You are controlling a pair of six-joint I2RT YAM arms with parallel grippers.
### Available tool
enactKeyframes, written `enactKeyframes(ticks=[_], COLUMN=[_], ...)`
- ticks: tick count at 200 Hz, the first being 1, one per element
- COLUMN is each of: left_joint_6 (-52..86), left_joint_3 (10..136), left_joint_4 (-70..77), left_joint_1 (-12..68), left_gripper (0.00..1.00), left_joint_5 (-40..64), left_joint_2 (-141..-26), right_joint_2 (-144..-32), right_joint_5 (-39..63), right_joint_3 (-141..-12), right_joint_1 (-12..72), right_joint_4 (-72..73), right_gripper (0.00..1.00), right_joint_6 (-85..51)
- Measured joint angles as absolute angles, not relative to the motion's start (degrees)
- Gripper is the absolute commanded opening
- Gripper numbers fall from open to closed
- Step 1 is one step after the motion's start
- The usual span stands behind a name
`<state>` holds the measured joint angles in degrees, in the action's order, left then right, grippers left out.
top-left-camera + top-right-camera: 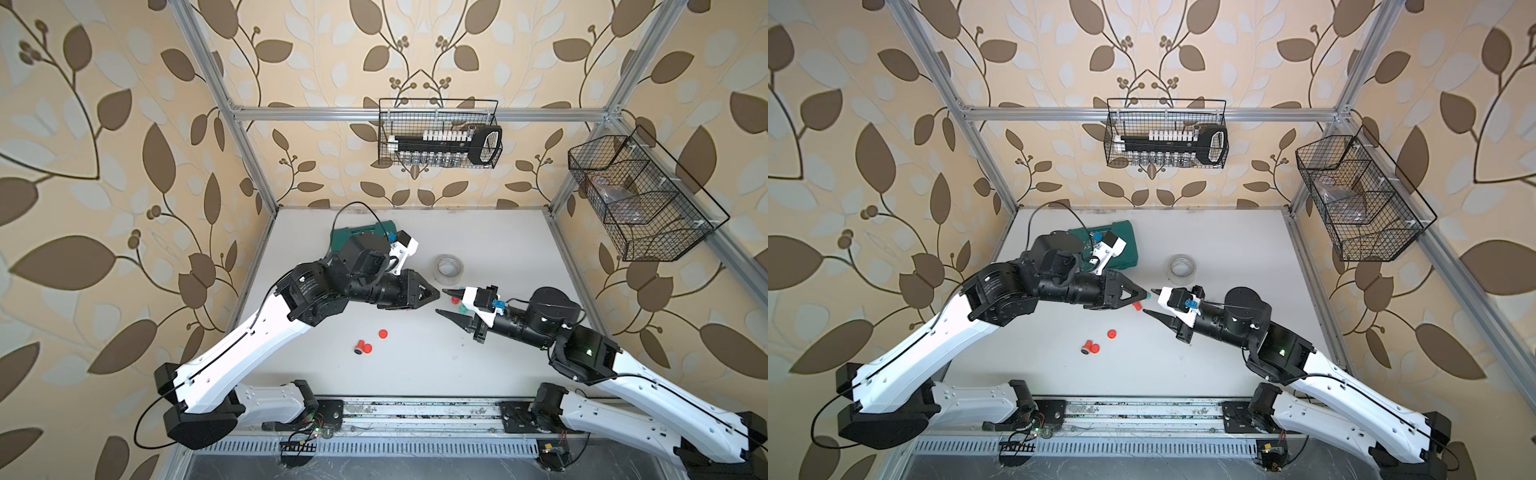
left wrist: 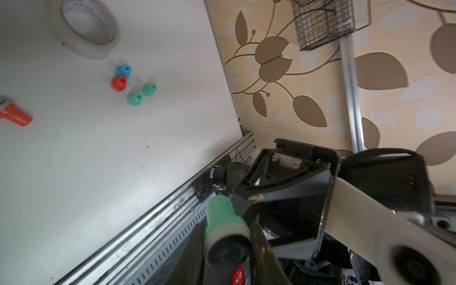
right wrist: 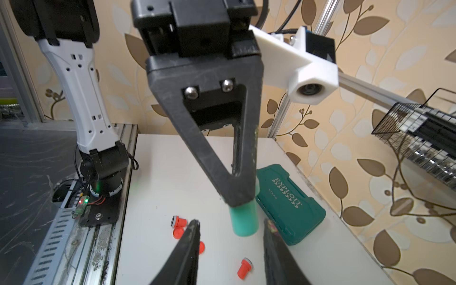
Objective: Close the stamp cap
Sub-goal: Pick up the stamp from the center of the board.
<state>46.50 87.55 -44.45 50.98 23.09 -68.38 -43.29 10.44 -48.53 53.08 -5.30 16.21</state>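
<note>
- My left gripper (image 1: 435, 293) clamps the green stamp (image 2: 222, 217) above the table (image 1: 415, 365).
- My right gripper (image 1: 441, 301) is released, jaws apart, just right of it.

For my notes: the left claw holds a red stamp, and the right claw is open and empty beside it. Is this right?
No: the stamp in the left claw is green, not red, as the left wrist view shows. The right claw is open and empty beside it.
</note>
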Motion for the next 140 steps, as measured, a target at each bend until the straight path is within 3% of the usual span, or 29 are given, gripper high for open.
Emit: enactKeyframes(ticks=[71, 140], left_joint_6=[49.45, 53.45], left_joint_3=[92.14, 92.14], left_joint_4=[-34.37, -27.66], left_joint_1=[50.98, 50.98], left_gripper=[0.14, 0.14], left_joint_5=[36.21, 43.27], left_joint_2=[-62.57, -62.19], right_joint_2=[-42.22, -48.71], right_joint_5=[19.2, 28.16], right_joint_3=[-53.43, -60.84], right_joint_1=[53.08, 53.08], right_joint_4=[5.26, 13.76], right_gripper=[0.38, 0.38], right_joint_6=[12.93, 10.07])
